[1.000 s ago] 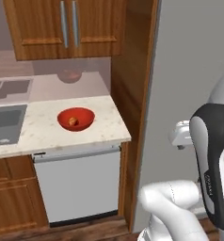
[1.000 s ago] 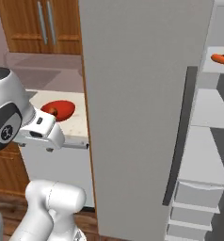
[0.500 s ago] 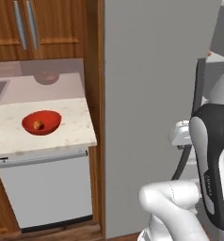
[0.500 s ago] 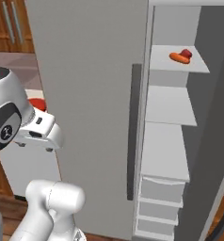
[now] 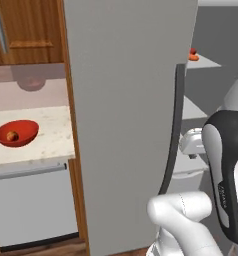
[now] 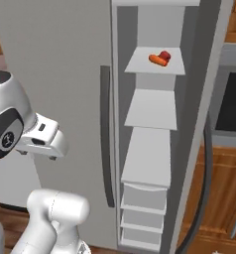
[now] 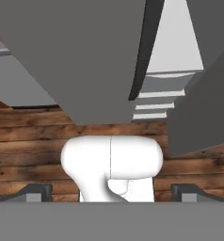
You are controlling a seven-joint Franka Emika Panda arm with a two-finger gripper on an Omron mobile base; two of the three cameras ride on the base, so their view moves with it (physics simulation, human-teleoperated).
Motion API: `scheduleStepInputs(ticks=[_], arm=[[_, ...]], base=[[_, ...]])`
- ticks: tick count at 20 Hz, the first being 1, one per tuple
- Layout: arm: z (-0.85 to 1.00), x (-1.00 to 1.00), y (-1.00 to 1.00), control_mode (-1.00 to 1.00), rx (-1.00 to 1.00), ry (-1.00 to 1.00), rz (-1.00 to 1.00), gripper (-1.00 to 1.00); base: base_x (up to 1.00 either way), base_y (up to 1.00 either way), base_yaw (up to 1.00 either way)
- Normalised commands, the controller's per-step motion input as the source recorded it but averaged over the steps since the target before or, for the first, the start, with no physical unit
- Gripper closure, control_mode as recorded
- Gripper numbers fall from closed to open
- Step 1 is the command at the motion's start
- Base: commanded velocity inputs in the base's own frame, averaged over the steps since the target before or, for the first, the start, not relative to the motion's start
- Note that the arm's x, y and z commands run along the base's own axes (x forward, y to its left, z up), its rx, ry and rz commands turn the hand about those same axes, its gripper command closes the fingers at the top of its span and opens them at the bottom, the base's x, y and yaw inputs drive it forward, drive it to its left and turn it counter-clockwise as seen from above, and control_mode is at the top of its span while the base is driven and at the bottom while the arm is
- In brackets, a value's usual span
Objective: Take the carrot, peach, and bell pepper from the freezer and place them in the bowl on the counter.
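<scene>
The freezer (image 6: 55,74) stands open beside its grey door and dark bar handle (image 6: 105,134). On a high white shelf lie the orange carrot (image 6: 158,60) and, just behind it, the red bell pepper (image 6: 165,54); both also show far off as carrot (image 5: 193,58) and pepper (image 5: 193,51). The red bowl (image 5: 16,132) sits on the beige counter (image 5: 48,142) to the left, with the peach (image 5: 12,135) inside it. My gripper (image 7: 111,192) is open and empty, pointing down at the wooden floor in front of the door, well below the shelf.
White drawers (image 6: 144,208) fill the freezer's lower part. A white dishwasher front (image 5: 31,205) sits under the counter, with wooden cabinets (image 5: 26,25) above. A dark oven front (image 6: 234,104) and wood drawers lie right of the freezer.
The base has driven to the right: the counter and bowl slid left in both views and the open freezer came to the middle. The arm keeps its pose, jaws still open.
</scene>
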Motion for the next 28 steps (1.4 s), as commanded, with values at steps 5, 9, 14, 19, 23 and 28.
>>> scheduleStepInputs(ticks=[5,9,14,19,23,28], arm=[[0.0,0.0,0.0,1.0,0.0,0.0,0.0,-1.0],[0.0,0.0,0.0,1.0,0.0,0.0,0.0,-1.0],[0.0,0.0,0.0,1.0,0.0,0.0,0.0,-1.0],[0.0,0.0,0.0,1.0,0.0,0.0,0.0,-1.0],[0.0,0.0,0.0,1.0,0.0,0.0,0.0,-1.0],[0.0,0.0,0.0,1.0,0.0,0.0,0.0,-1.0]], base=[[0.29,-0.47,0.0],[0.41,-0.47,0.0],[0.44,-0.44,0.0],[0.49,-0.35,0.0],[0.48,-0.28,0.0],[0.41,-0.3,0.0]])
